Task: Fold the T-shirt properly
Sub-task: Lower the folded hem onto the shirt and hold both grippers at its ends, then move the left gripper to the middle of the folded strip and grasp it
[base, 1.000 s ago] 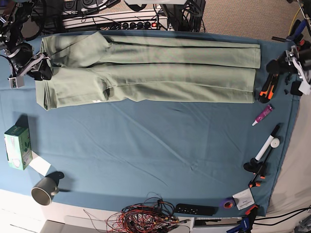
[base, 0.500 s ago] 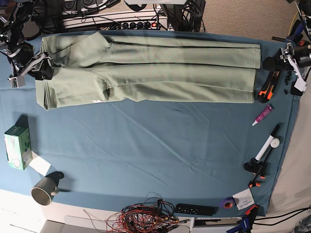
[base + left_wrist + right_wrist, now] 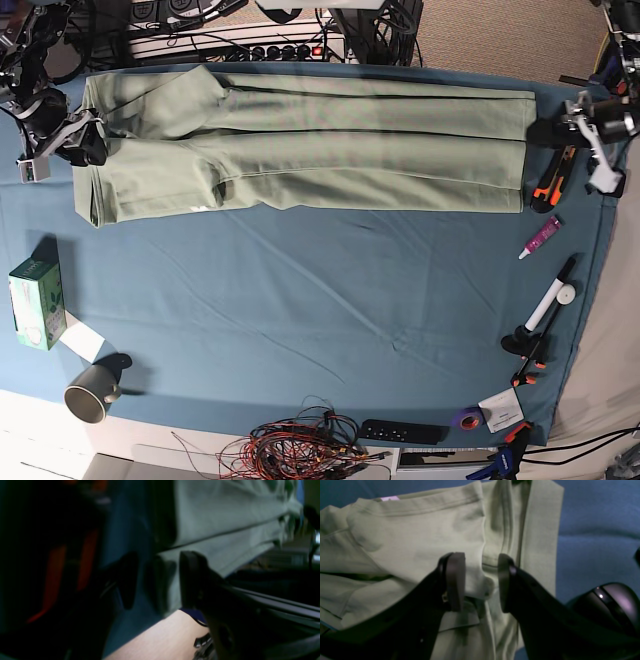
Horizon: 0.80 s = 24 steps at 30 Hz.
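Between both grippers, a shirt folded long.
At one narrow end the right gripper (image 3: pixel 480 582) straddles a fabric fold, jaws parted; whether it pinches is unclear. Opposite, the left gripper (image 3: pixel 156 580) stands open at the hem. The T-shirt (image 3: pixel 300 140) lies lengthwise along the teal table cloth's (image 3: pixel 320 320) far edge.
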{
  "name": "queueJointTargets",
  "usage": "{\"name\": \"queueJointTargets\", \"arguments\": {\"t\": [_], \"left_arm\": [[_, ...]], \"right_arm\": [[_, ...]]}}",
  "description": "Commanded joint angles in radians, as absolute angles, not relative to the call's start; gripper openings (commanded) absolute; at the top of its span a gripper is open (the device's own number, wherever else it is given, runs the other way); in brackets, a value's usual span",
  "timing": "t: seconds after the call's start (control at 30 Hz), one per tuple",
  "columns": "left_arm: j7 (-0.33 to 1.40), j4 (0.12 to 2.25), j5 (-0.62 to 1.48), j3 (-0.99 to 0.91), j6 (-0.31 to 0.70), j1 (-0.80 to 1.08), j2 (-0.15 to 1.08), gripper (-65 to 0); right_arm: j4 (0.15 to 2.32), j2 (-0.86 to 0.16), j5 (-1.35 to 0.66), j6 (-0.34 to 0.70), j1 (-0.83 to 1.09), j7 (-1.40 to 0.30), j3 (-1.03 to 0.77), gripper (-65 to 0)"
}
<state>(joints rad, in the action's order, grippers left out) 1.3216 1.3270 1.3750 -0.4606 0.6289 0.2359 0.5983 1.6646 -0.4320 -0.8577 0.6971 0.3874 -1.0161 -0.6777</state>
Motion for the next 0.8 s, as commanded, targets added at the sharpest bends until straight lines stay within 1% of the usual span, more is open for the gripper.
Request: {"name": "queueJointTargets", "arguments": {"t": [0.0, 0.23, 0.47, 0.5, 0.57, 0.63, 0.73, 0.77], "left_arm": [[1.321, 1.349, 1.364, -0.444, 0.625, 0.229, 0.607, -36.8], [1.293, 1.359, 1.3, -0.42, 0.609, 0.196, 0.531, -36.8], [1.288, 1.359, 1.3, -0.42, 0.609, 0.197, 0.524, -36.9], [1.288, 1.359, 1.3, -0.42, 0.609, 0.197, 0.524, -38.0], [1.283, 1.359, 1.3, -0.42, 0.61, 0.197, 0.524, -42.7], [1.277, 1.359, 1.3, -0.42, 0.611, 0.197, 0.524, -49.7], [1.255, 1.359, 1.302, -0.42, 0.646, 0.197, 0.524, -65.0], [1.249, 1.359, 1.313, -0.422, 0.654, 0.196, 0.524, -65.0]], "right_arm": [[1.682, -0.457, -0.87, 0.698, 0.382, -0.992, -0.686, -42.6], [1.682, -0.457, -0.87, 0.698, 0.382, -0.991, -0.686, -42.6], [1.682, -0.457, -0.87, 0.698, 0.382, -0.987, -0.686, -42.6], [1.682, -0.457, -0.87, 0.698, 0.382, -0.986, -0.686, -42.6], [1.682, -0.457, -0.87, 0.698, 0.382, -0.986, -0.686, -42.6], [1.682, -0.457, -0.87, 0.698, 0.382, -0.986, -0.686, -42.6], [1.682, -0.457, -0.87, 0.698, 0.382, -0.983, -0.686, -42.6], [1.682, -0.457, -0.87, 0.698, 0.382, -0.981, -0.686, -42.6]]}}
